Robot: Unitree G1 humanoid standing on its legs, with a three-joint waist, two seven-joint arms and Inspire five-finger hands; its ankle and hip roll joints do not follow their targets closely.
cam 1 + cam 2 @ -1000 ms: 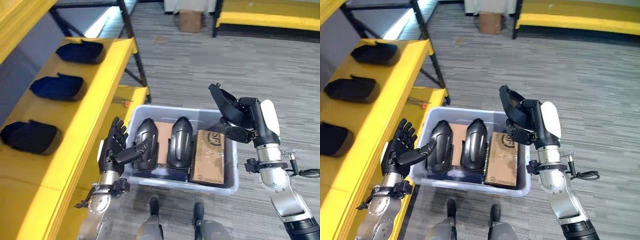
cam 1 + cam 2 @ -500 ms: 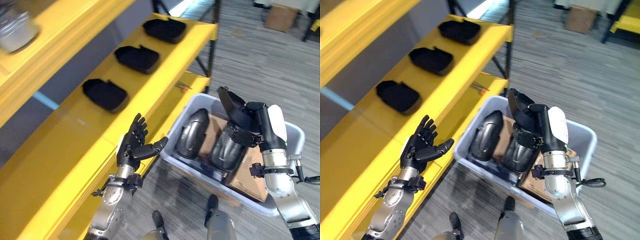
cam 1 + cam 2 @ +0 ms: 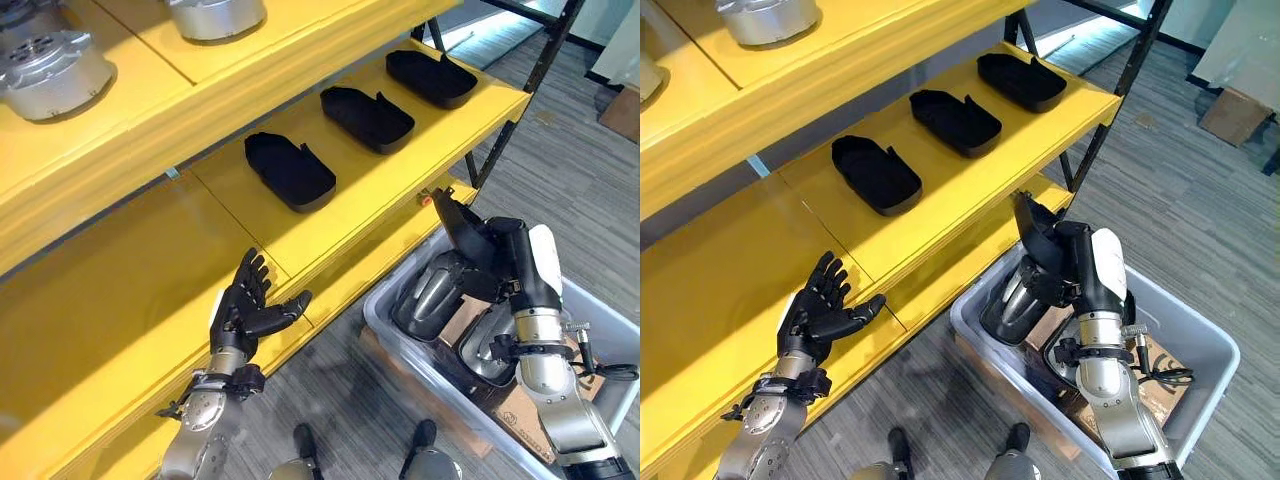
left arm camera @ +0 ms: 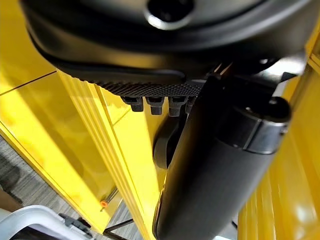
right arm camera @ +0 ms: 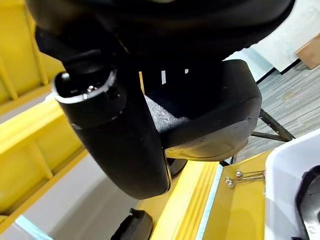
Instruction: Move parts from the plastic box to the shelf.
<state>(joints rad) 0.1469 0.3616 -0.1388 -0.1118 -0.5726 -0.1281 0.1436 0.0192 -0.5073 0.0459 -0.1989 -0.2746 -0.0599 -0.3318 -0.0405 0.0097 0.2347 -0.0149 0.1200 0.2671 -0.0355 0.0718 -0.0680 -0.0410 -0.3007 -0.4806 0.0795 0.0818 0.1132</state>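
Observation:
My right hand point(image 3: 512, 262) is shut on a black moulded part point(image 3: 462, 232), held above the near-shelf end of the clear plastic box point(image 3: 1188, 322). The same part point(image 5: 210, 125) shows past the thumb in the right wrist view. Two more glossy black parts point(image 3: 425, 295) point(image 3: 488, 352) lie in the box beside a brown carton point(image 3: 525, 415). Three black parts point(image 3: 290, 170) point(image 3: 367, 105) point(image 3: 430, 78) sit in a row on the yellow shelf point(image 3: 150, 290). My left hand point(image 3: 243, 310) is open and holds nothing, palm inward at the shelf's front edge.
Round metal parts point(image 3: 45, 70) point(image 3: 215, 15) stand on the upper shelf board. A black shelf brace point(image 3: 510, 115) runs down beside the box. A cardboard box point(image 3: 1235, 110) stands on the grey floor at the far right.
The camera has swung towards the shelf, so the whole picture shifted. My right hand, still holding the part, now sits nearer the shelf edge. The left hand stays open.

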